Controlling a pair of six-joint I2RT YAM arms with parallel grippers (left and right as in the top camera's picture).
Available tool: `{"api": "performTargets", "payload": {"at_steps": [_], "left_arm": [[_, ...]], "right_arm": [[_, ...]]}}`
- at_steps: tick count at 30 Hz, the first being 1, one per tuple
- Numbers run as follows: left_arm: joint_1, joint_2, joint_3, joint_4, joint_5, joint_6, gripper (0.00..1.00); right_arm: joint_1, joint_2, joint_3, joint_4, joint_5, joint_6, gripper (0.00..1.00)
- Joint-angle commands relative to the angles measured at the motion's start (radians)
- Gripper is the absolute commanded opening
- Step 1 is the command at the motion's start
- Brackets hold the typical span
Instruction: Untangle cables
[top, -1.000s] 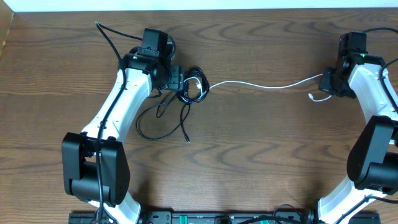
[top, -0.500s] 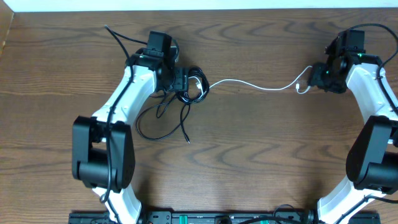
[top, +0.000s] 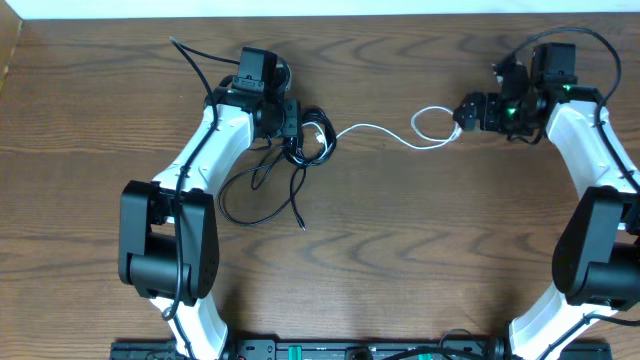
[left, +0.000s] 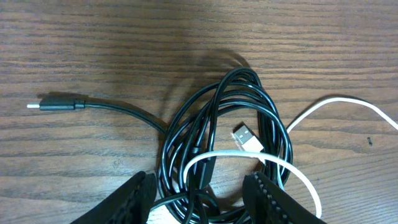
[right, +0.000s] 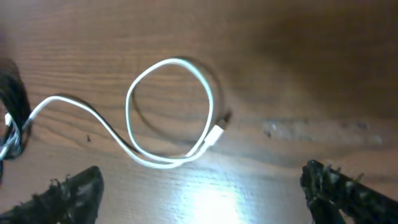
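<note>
Right gripper (top: 463, 109) swung left and let go — jaws wide, white cable (right: 211, 102) looped loose; left gripper (left: 199, 182) straddled black cables (left: 186, 118), grip unclear.

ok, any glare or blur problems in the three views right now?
Right wrist view: soft throughout, white cable fuzzy but traceable, bright glare patch on the table near the bottom edge, top right dim. Left wrist view: sharp, black cables crisp, faint shadow on the wood above them. Overhead view: even light, no glare.
</note>
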Motion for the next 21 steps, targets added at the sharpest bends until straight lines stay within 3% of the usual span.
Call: {"api": "performTargets", "payload": {"at_steps": [1, 5, 9, 19, 21], "left_arm": [[0.004, 0.007, -0.005, 0.002, -0.013, -0.001, 0.51], [0.004, 0.021, -0.005, 0.002, -0.082, -0.002, 0.51], [0.005, 0.049, -0.005, 0.003, -0.101, -0.002, 0.51], [0.027, 0.178, -0.005, 0.062, 0.008, -0.010, 0.51], [0.031, 0.186, -0.005, 0.061, 0.009, -0.010, 0.35]], "right_arm": [[0.005, -0.002, 0.000, 0.053, -0.026, 0.003, 0.99], [0.019, -0.002, 0.000, 0.122, -0.087, 0.092, 0.99], [0.056, -0.002, 0.000, 0.126, -0.239, 0.092, 0.99], [0.222, 0.000, 0.000, 0.117, -0.209, 0.068, 0.99], [0.259, 0.000, 0.000, 0.116, -0.194, 0.069, 0.98]]}}
